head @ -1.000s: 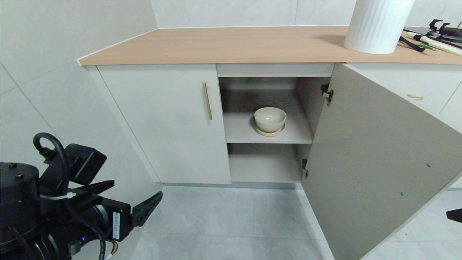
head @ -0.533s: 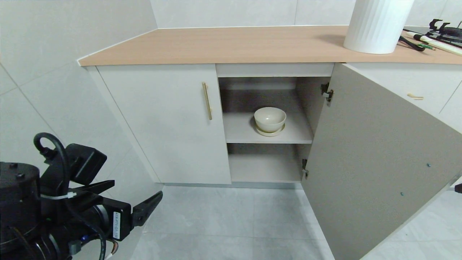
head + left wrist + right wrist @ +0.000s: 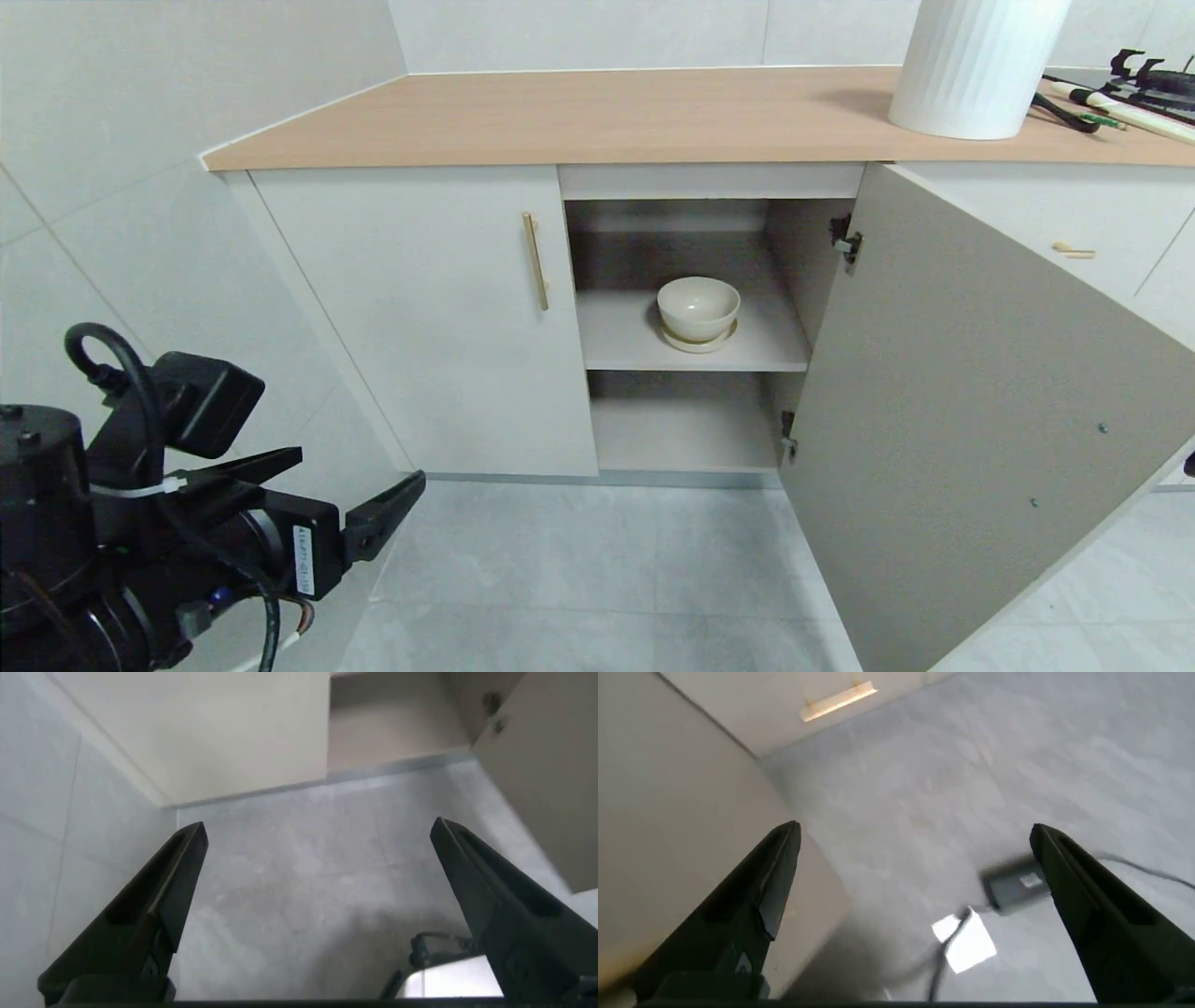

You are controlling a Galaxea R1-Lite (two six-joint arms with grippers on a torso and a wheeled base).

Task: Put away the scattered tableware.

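Both left gripper (image 3: pixel 359 467) and right gripper (image 3: pixel 915 915) gape empty; bowl (image 3: pixel 698 306) at frame centre is shelved, so I would next push the open door (image 3: pixel 962 411) shut

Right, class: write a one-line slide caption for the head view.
Bowl on a saucer on the upper shelf of the open cabinet; left tool open, low above the floor.

legible text: none | label (image 3: pixel 303 560) on left claw (image 3: pixel 359 467): too small

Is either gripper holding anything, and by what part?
Nothing is held. The left gripper and right gripper are both open and empty; the bowl sits on the cabinet shelf.
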